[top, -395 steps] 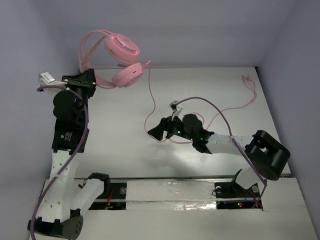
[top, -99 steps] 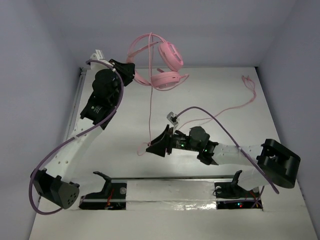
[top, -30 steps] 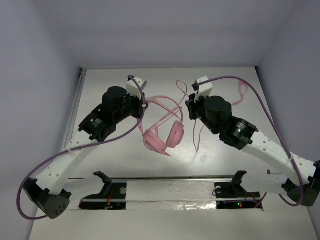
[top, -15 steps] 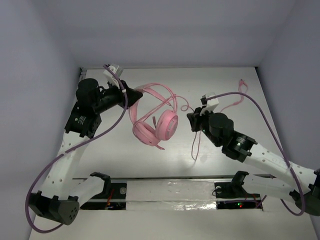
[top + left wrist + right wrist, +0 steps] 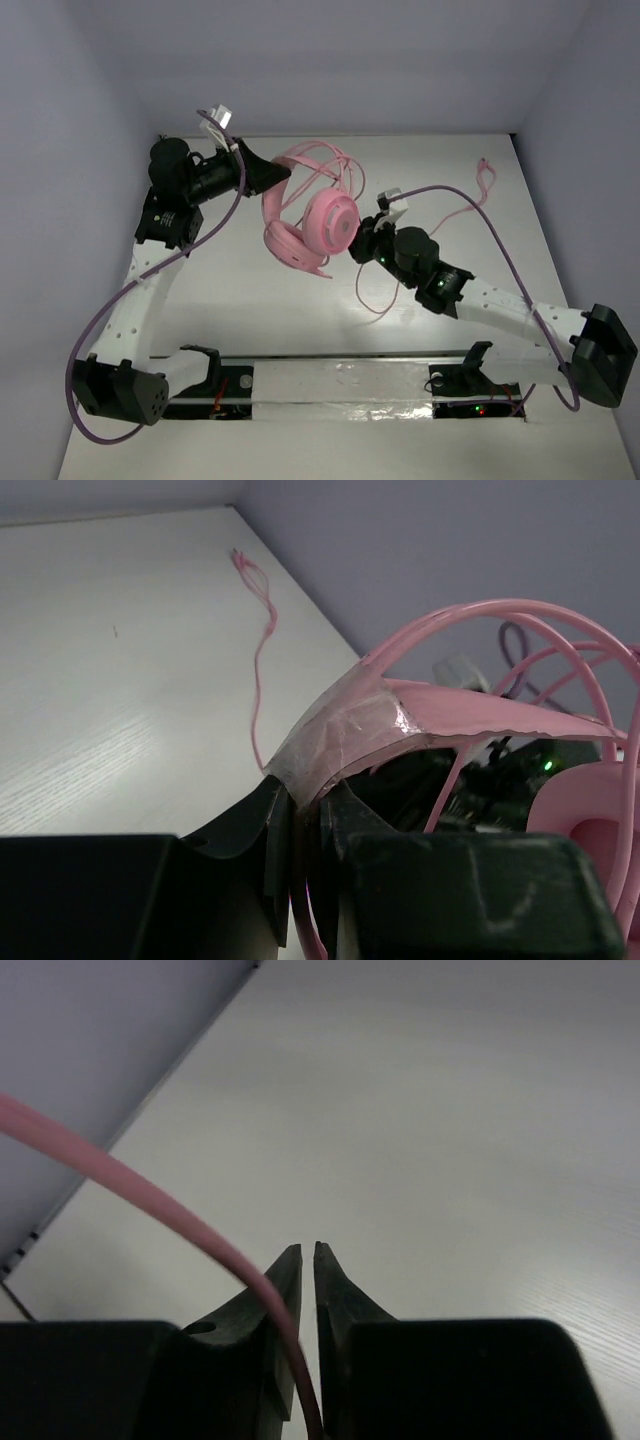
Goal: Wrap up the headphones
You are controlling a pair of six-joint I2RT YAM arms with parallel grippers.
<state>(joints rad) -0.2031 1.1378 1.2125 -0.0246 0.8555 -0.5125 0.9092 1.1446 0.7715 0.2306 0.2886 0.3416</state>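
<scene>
The pink headphones [image 5: 330, 222] hang above the table, earcups down. My left gripper [image 5: 285, 170] is shut on their headband. In the left wrist view its tips [image 5: 308, 795] pinch the taped part of the headband [image 5: 350, 730], and an earcup [image 5: 590, 830] shows at the right edge. My right gripper [image 5: 358, 248] sits just right of the earcups. Its jaws [image 5: 307, 1250] stand a narrow gap apart, with the thin pink cord [image 5: 150, 1205] crossing the left finger and running down into the gap. The cord loops below that gripper [image 5: 375, 290], and its far end [image 5: 487, 175] lies at the back right.
The white table [image 5: 250, 300] is walled on three sides. A metal rail [image 5: 350, 385] with the arm mounts runs along the near edge. A thick purple robot cable [image 5: 470, 200] arches over the right arm. The cord's end also lies on the table in the left wrist view [image 5: 258, 670].
The right gripper has moved left and nearer, up beside the earcups, and its jaws have parted slightly. The left arm has drawn the headphones a little further back and left.
</scene>
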